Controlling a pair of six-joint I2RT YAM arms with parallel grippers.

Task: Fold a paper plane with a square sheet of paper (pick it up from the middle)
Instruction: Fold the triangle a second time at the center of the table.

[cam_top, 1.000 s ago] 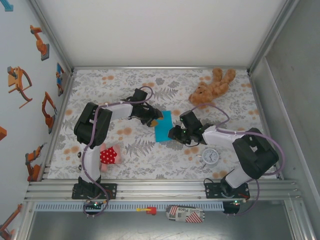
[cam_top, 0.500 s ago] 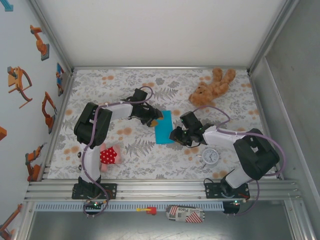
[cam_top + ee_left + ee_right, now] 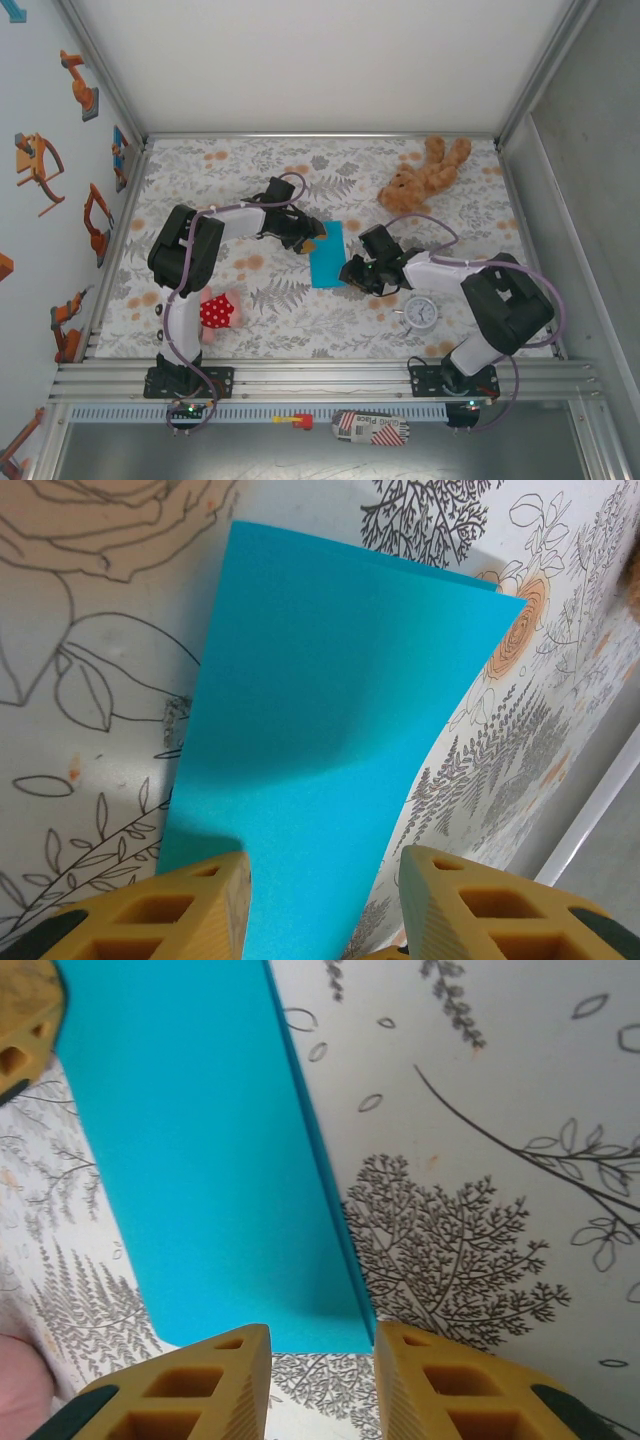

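The square sheet of paper [image 3: 327, 252] is turquoise-blue and lies folded into a narrow rectangle on the flowered table [image 3: 250, 180]. My left gripper [image 3: 308, 240] is at its upper left edge, jaws open. In the left wrist view the paper [image 3: 330, 700] runs down between the yellow fingers [image 3: 190, 910], beside the left one, with a wide gap to the right one; the left gripper [image 3: 322, 905] pinches nothing. My right gripper [image 3: 352, 272] stands open at the lower right corner. Its jaws [image 3: 320, 1385] straddle the paper's [image 3: 200, 1160] near corner and doubled edge.
A brown teddy bear [image 3: 422, 175] lies at the back right. A small white clock [image 3: 420, 312] stands inside the bend of my right arm. A red spotted object [image 3: 216, 312] lies near the left arm's base. Walls close the table on three sides.
The right arm has come down a little, its gripper still at the paper's lower right corner. The left arm and the paper have not moved.
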